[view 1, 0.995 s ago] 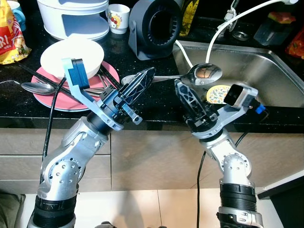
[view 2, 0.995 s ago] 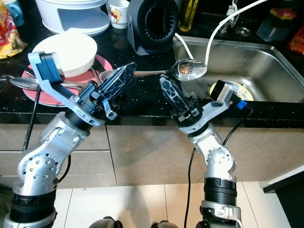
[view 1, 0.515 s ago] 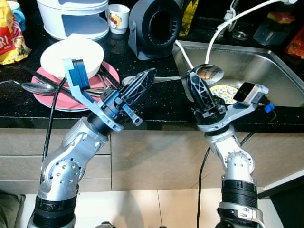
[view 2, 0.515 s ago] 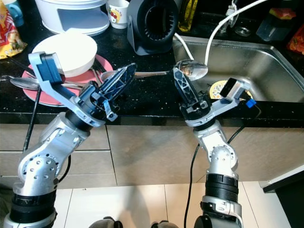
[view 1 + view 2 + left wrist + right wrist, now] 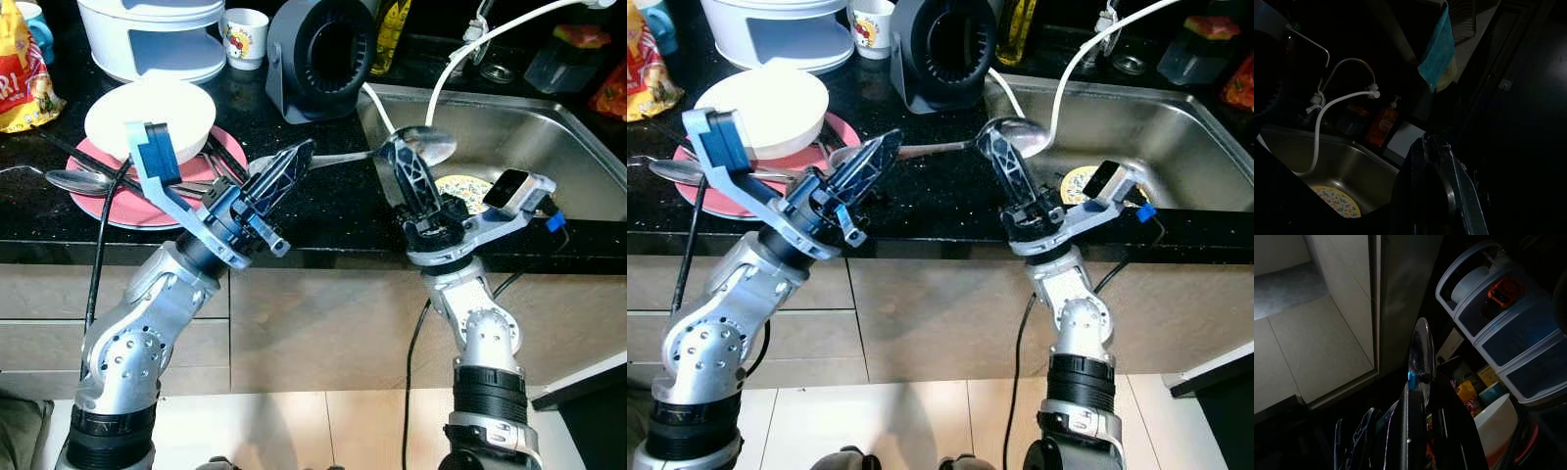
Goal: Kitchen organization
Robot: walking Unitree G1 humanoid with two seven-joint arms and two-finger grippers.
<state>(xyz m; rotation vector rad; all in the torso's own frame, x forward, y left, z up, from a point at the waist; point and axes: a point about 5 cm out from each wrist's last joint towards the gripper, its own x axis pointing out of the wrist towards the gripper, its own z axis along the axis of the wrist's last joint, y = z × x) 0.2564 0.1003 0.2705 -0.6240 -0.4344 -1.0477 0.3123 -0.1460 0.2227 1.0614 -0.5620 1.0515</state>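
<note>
Steel sink [image 5: 549,147] lies at the counter's right end. Right gripper [image 5: 400,164] has risen and now pinches the ladle's [image 5: 431,144] bowl at the sink's rim; left gripper [image 5: 294,160], fingers pressed together, holds its handle, so the handover looks nearly done.

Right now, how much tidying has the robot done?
Little looks finished. In hand: the ladle, with the left hand at its handle and the right hand by its scoop. Left: the white bowl and spoon on the pink plate, and a patterned dish in the sink.
</note>
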